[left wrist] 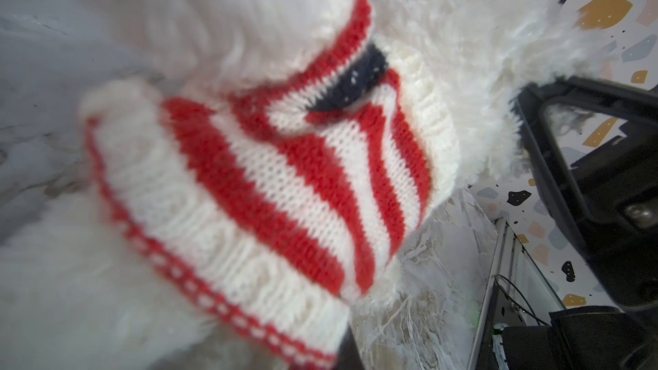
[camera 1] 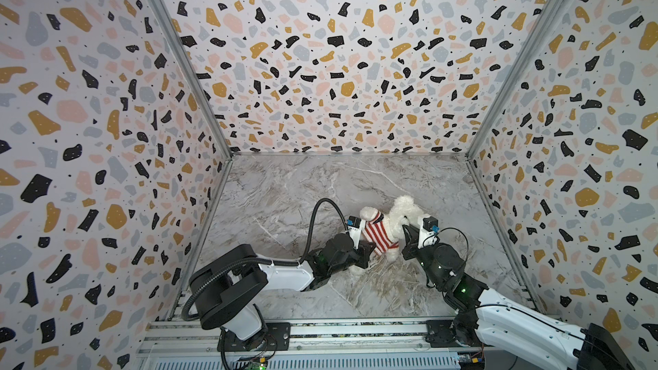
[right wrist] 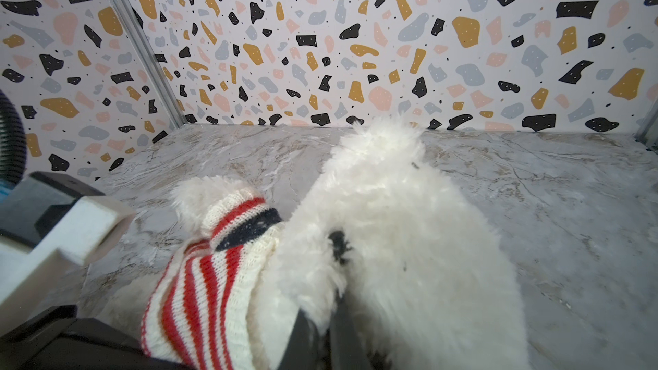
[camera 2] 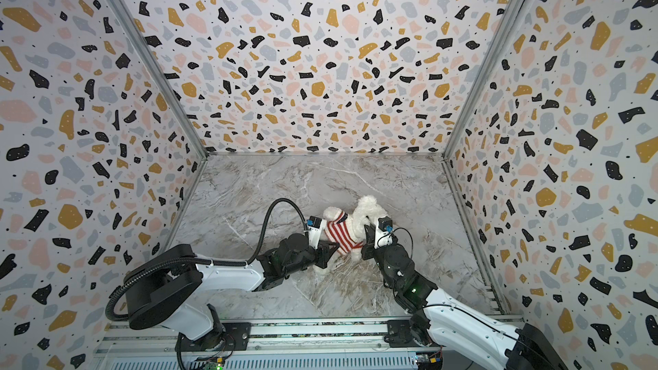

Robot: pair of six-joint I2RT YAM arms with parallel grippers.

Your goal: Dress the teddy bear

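Evidently the dressing is well along. The small fluffy white plush teddy bear (camera 1: 404,212) lies near the middle of the grey marble-patterned bench (camera 1: 302,190) with a red-and-white striped knitted sweater (camera 1: 378,235) around its body. One stubby arm pokes out through a sleeve that has a navy band. The right wrist view shows that cuff sitting short of the paw. The other arm is hidden, so I cannot tell whether it is through its sleeve.

The left claw (camera 1: 368,248) is pressed together at the sweater's ribbed lower hem and seems to be pinching that edge. The right claw (right wrist: 320,332) is pressed together on the bear's white fur just beside the collar, holding the toy in place.

What appears to be left is drawing the hem down over the belly, checking the hidden arm, and settling the collar.

As for room, the far half of the bench is bare, and both side edges lie well apart from the bear. The terrazzo-printed walls (camera 1: 338,65) close off the far edge and both sides. The tight spot is between the two claws, which stand near each other across the toy. The arms crowd the front edge, so a pull toward the far edge looks freest.
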